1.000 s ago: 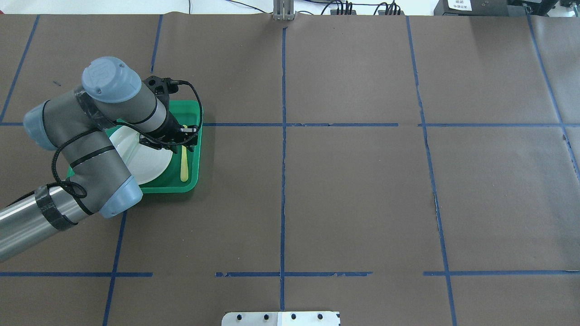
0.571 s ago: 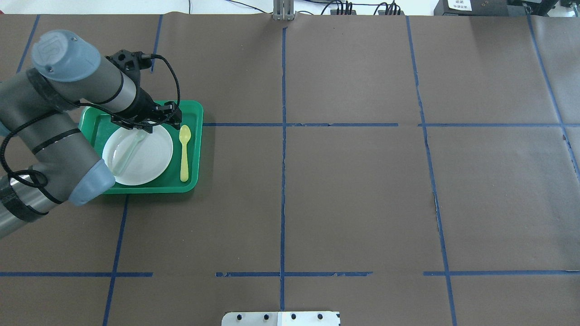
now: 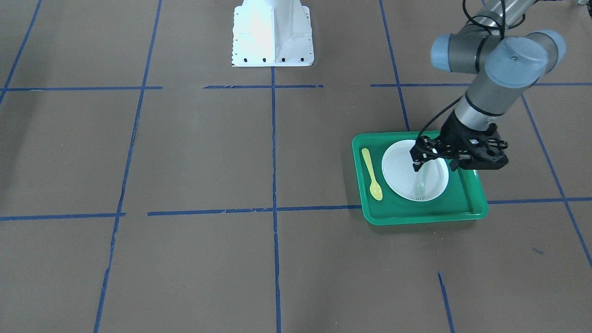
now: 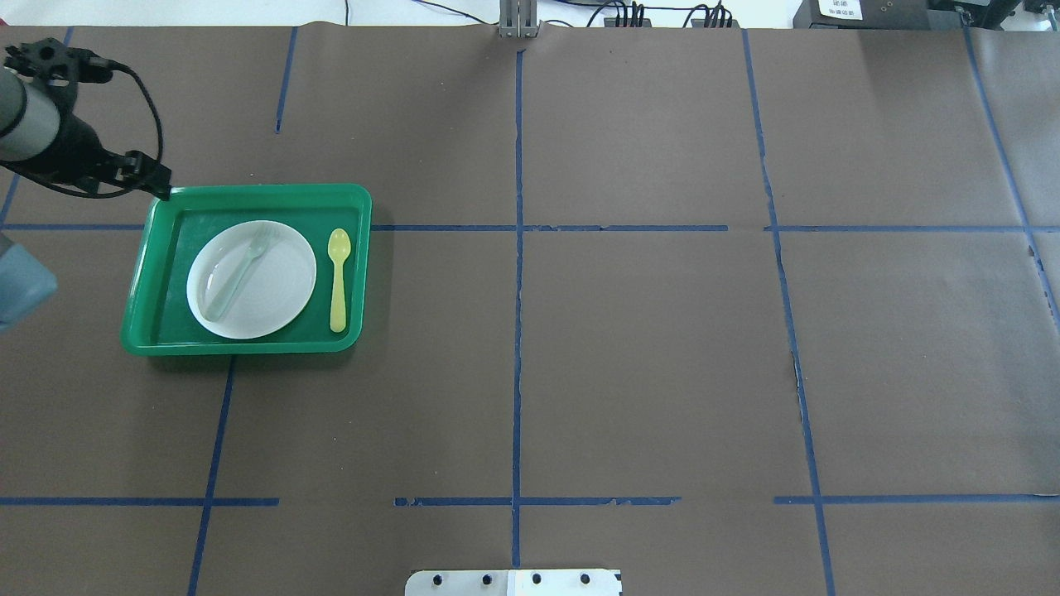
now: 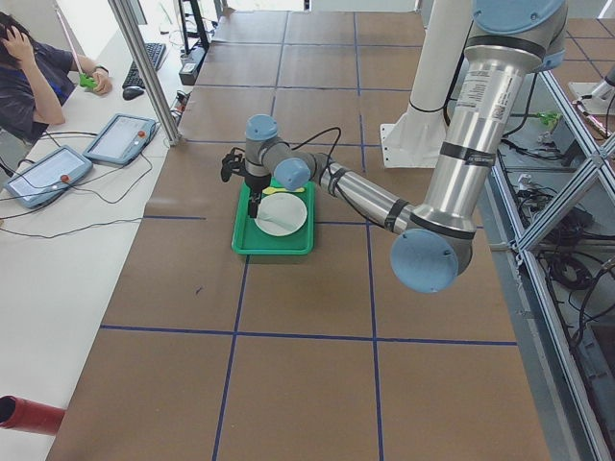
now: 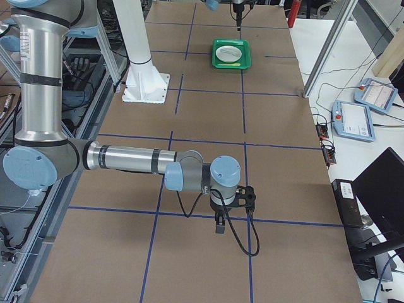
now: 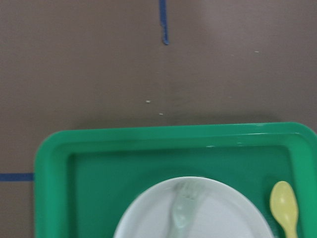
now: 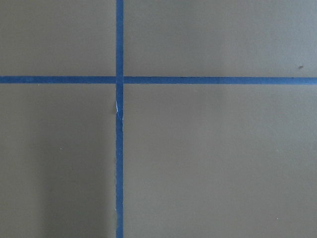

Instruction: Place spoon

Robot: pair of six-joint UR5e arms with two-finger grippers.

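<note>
The pale yellow spoon lies flat in the green tray, to the right of the white plate, with its bowl toward the far side. It also shows in the front view and the left wrist view. My left gripper is open and empty. In the overhead view it is at the tray's far-left corner. In the front view the left gripper hangs over the plate. My right gripper shows only in the exterior right view, far from the tray; I cannot tell whether it is open or closed.
A pale grey-green fork lies on the plate. Blue tape lines cross the brown table cover. The white robot base plate stands at the robot's edge of the table. Tablets and cables lie on the side desk.
My left arm has drawn back from over the spoon, to the left and toward the far side, past the tray's far-left corner. The spoon stays in the tray, now uncovered.
</note>
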